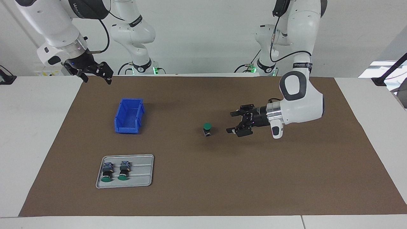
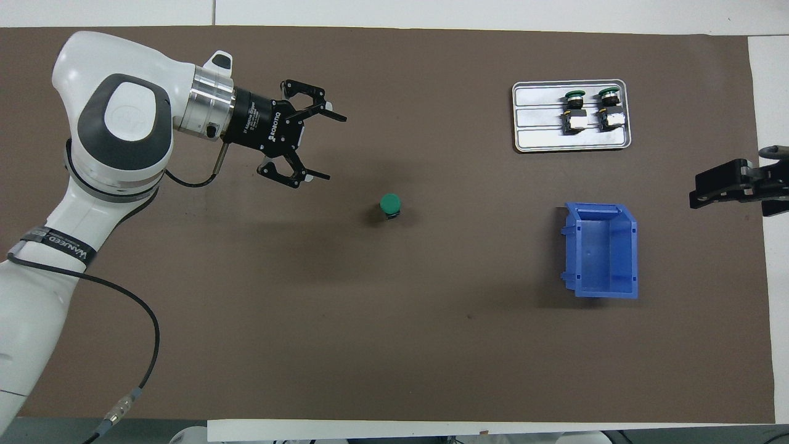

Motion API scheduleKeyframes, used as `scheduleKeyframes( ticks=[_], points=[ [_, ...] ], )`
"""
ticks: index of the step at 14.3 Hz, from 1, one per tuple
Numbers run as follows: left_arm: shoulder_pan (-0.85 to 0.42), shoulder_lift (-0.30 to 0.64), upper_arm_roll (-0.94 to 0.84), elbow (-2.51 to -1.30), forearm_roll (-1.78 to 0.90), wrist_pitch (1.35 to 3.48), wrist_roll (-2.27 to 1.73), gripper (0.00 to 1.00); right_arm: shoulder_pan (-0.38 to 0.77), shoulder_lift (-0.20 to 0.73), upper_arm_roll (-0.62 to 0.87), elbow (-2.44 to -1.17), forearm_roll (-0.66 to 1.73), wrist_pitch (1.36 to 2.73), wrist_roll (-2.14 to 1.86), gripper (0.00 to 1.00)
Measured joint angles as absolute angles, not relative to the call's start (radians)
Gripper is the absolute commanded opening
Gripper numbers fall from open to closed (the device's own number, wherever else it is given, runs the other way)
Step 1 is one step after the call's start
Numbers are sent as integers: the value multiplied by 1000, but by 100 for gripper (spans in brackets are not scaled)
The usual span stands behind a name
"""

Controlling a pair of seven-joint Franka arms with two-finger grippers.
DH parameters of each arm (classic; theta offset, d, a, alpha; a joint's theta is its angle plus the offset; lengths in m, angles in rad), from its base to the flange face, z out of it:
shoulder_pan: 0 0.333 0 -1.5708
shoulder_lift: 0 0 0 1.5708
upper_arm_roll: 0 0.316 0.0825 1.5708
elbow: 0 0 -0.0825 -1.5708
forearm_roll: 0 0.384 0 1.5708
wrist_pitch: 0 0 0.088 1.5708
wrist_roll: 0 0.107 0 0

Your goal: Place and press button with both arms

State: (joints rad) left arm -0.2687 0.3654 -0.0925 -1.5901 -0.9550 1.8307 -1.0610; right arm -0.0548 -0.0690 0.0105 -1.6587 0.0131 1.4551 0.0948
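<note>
The button [image 1: 207, 128] [image 2: 390, 204], a small one with a round green cap on a dark base, stands upright by itself on the brown mat in the middle of the table, touching nothing.

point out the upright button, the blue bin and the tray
upright button [image 1: 207, 126]: facing view, on its green cap
blue bin [image 1: 120, 115]: facing view, on its outer side wall
tray [image 2: 571, 140]: overhead view, on a bare strip of its floor

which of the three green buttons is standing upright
The lone button on the brown mat beside the open left gripper stands cap up; the two buttons in the tray lie on their sides.
</note>
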Motion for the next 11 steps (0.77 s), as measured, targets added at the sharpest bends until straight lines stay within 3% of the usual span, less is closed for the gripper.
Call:
scheduleKeyframes(
  ticks=[6, 8, 11],
  points=[
    [-345, 366, -101, -1492, -639, 1715, -1065, 100, -55, -69, 11, -1659, 13, 1455, 95, 99],
    [-435, 366, -103, -1475, -502, 1720, -1069, 86, -55, -69, 11, -1659, 13, 1455, 95, 99],
    [-541, 367, -104, -1450, -332, 1744, -1085, 52, -55, -69, 11, -1659, 13, 1455, 95, 99]
  ],
)
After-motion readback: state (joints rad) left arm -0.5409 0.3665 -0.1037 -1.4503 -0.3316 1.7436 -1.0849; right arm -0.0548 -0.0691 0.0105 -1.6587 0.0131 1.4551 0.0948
